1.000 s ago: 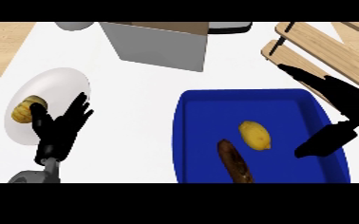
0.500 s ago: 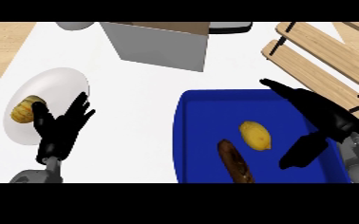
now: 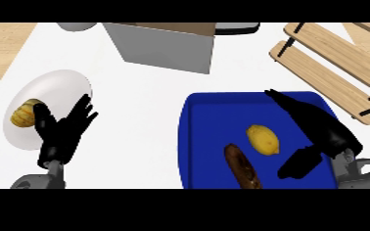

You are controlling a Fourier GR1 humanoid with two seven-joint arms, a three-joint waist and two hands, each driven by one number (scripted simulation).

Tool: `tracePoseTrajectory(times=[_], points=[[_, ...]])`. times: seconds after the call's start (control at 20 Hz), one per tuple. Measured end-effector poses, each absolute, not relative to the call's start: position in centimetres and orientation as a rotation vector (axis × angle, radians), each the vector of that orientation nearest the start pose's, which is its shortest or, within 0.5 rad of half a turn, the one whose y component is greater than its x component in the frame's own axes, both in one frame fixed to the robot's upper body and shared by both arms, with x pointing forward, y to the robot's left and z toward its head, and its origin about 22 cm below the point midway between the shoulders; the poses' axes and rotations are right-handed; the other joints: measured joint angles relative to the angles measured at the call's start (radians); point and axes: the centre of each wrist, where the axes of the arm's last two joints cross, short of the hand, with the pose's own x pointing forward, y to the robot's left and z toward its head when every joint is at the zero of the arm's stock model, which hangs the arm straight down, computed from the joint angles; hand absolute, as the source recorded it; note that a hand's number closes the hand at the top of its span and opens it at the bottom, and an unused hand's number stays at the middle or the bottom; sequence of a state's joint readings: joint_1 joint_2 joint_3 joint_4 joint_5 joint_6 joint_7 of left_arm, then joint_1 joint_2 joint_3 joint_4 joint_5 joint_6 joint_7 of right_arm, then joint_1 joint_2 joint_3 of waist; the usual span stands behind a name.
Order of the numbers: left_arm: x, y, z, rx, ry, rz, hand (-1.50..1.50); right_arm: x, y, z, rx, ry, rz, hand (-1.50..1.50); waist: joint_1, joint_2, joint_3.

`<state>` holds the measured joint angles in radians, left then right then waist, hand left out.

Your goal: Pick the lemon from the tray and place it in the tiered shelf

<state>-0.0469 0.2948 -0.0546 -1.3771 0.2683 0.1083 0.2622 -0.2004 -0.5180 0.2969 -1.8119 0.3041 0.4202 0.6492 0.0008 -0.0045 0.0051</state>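
A yellow lemon (image 3: 264, 139) lies in the middle of the blue tray (image 3: 209, 127). My right hand (image 3: 325, 133) hovers over the tray's right part, open, fingers stretched up-left past the lemon and thumb low to the lemon's right; it does not touch the fruit. A dark brown oblong item (image 3: 242, 167) rests below-left of the lemon in the tray. The wooden tiered shelf (image 3: 325, 61) stands at the upper right. My left hand (image 3: 63, 131) rests open at the left, beside a white plate.
The white plate (image 3: 54, 93) at the left carries a tan round food (image 3: 24, 113). A grey box (image 3: 162, 46) stands at the back centre, with a grey object (image 3: 76, 26) left of it and a dark one (image 3: 237, 28) to its right.
My right hand has moved left over the tray, closing in on the lemon from the right. The lemon and the left hand have not moved.
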Motion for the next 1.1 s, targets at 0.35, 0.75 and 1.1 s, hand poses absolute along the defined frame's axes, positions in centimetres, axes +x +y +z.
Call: tracePoseTrajectory(times=[0.35, 0.75, 1.1], points=[[24.9, 29.6, -1.2, 0.092, -1.142, 0.04, 0.0, 25.5, -22.6, 8.6, -0.518, -1.048, 1.104, -1.5, 0.001, 0.001, -0.002], [25.1, 29.8, -1.5, 0.097, -1.153, 0.042, 0.0, 26.5, -22.5, 6.5, -0.591, -1.022, 1.117, -1.5, 0.002, 0.001, 0.0], [25.0, 29.4, -1.9, 0.097, -1.16, 0.042, 0.0, 26.9, -22.3, 4.9, -0.61, -1.062, 1.105, -1.5, 0.001, 0.0, 0.001]])
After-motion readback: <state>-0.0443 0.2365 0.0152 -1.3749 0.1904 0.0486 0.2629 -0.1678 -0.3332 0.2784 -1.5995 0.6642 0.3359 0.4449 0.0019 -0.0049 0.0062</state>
